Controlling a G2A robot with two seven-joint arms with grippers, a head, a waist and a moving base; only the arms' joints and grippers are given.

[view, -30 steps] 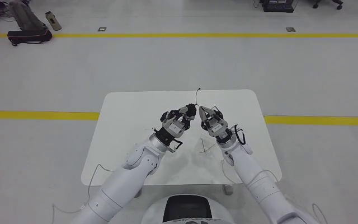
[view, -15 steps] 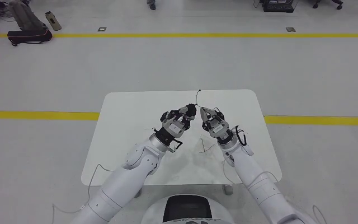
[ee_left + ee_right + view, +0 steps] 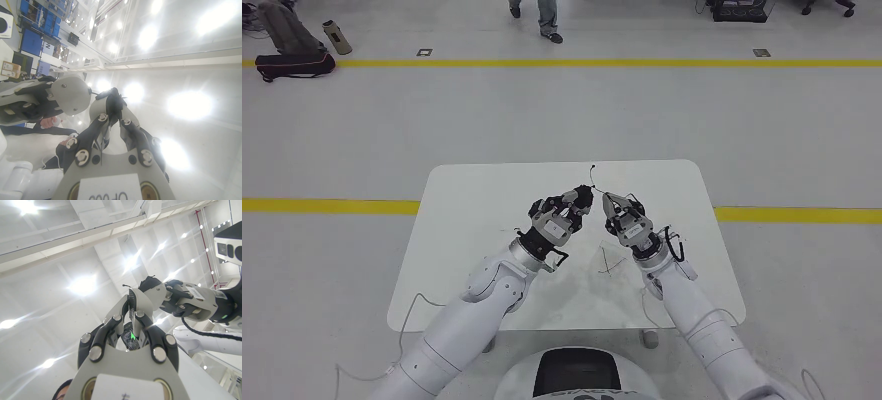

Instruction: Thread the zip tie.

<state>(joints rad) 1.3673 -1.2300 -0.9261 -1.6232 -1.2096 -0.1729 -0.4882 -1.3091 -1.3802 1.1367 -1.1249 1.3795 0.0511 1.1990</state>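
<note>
Both arms hold their grippers upright and close together above the white table [image 3: 467, 230]. A thin black zip tie [image 3: 594, 172] rises from between them, with its free end toward the table's far edge. My left gripper [image 3: 582, 195] is shut, and in the left wrist view a black strand of the zip tie [image 3: 105, 132] runs down between its fingers from the left gripper [image 3: 114, 92]. My right gripper [image 3: 129, 294] is shut on the zip tie [image 3: 126, 286] near its small head end. In the top view the right gripper [image 3: 608, 198] almost touches the left one.
Thin dark lines [image 3: 607, 262] lie on the table just below the grippers, near the right forearm. The table's edges are well away from both grippers. A yellow floor line [image 3: 332, 206] runs behind the table.
The right gripper has edged slightly away from the left one. The zip tie's free end has shifted a little left and lower. The left arm has hardly moved.
</note>
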